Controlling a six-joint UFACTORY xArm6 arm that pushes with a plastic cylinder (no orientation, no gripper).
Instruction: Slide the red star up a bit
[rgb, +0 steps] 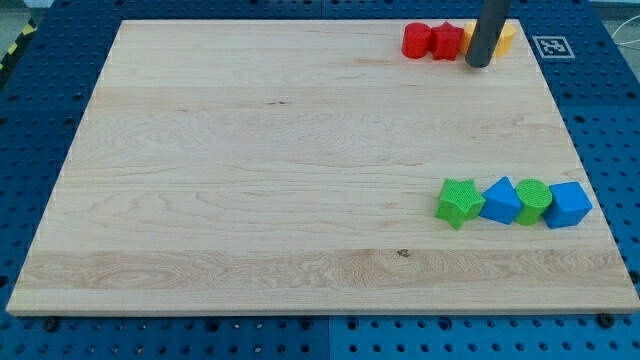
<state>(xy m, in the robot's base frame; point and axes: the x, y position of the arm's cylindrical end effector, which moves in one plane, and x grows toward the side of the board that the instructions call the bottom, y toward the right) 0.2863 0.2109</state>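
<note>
The red star (447, 42) lies near the view's top right corner of the wooden board (250, 170). A red cylinder (417, 40) touches its left side. My tip (479, 63) stands just right of the red star, close to it. The rod hides much of a yellow and orange block (506, 37) behind it, whose shape I cannot make out.
A row of blocks lies at the view's lower right: a green star (459, 201), a blue block (501, 200), a green cylinder (532, 200) and a blue cube (568, 204). A black and white marker tag (551, 46) sits off the board's top right corner.
</note>
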